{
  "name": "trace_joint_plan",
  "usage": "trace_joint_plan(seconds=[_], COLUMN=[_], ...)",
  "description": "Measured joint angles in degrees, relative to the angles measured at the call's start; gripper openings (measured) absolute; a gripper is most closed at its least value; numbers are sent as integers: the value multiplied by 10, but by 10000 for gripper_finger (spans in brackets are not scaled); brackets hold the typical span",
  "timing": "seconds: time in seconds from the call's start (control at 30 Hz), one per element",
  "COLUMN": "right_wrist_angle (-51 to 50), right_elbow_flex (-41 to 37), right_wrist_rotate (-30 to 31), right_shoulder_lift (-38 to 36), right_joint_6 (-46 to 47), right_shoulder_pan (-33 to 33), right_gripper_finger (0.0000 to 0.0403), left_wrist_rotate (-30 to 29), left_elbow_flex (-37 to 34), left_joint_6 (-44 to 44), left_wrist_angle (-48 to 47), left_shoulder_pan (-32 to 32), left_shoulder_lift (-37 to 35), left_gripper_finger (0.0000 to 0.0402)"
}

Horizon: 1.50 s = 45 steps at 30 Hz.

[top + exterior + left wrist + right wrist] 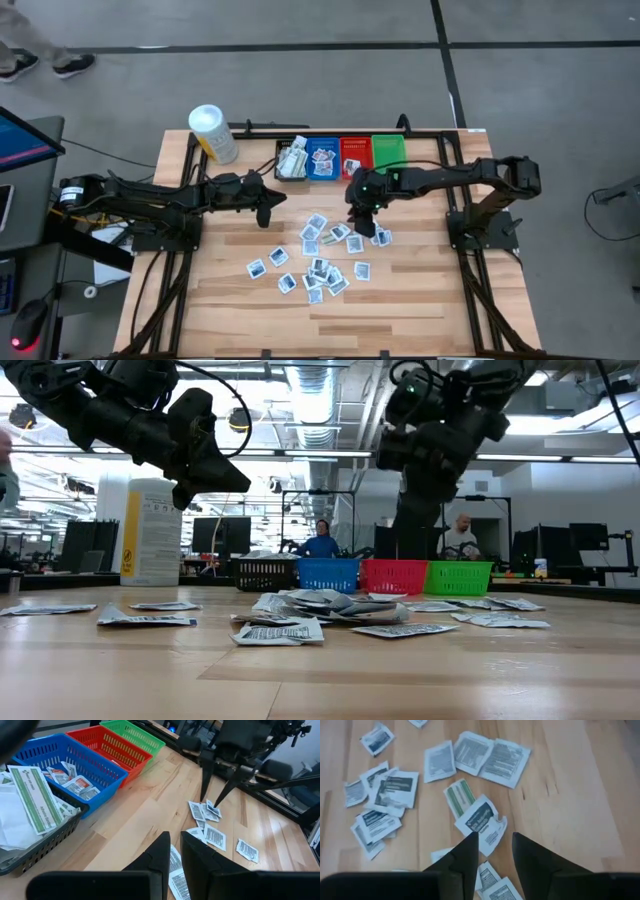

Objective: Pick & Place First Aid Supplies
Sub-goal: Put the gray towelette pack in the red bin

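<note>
Lots of little flat white packets (322,262) with dark print lie scattered and overlapping in the middle of the wooden tabletop (420,300). The right tool (492,851) points down just above the pile, its fingers a bit apart and holding nothing. The left tool (175,851) hangs near the bins, fingers almost together, empty.
</note>
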Motion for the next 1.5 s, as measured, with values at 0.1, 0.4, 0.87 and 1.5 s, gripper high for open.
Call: trace_joint_plan(seconds=[0.1, 0.4, 0.87, 1.5], right_wrist_angle=[2, 52, 60, -31], right_elbow_flex=[-4, -3, -2, 70], right_wrist_rotate=[0, -45, -77, -100], right_shoulder_lift=[24, 121, 139, 142], right_joint_6=[18, 60, 85, 65], right_shoulder_pan=[3, 15, 10, 5], right_gripper_finger=[113, 113, 113, 113], left_wrist_rotate=[0, 0, 0, 0], left_elbow_flex=[0, 0, 0, 0], left_joint_6=[0, 0, 0, 0], left_wrist_angle=[0, 0, 0, 0], left_shoulder_pan=[0, -2, -6, -6], left_shoulder_lift=[0, 0, 0, 0], left_gripper_finger=[43, 43, 43, 43])
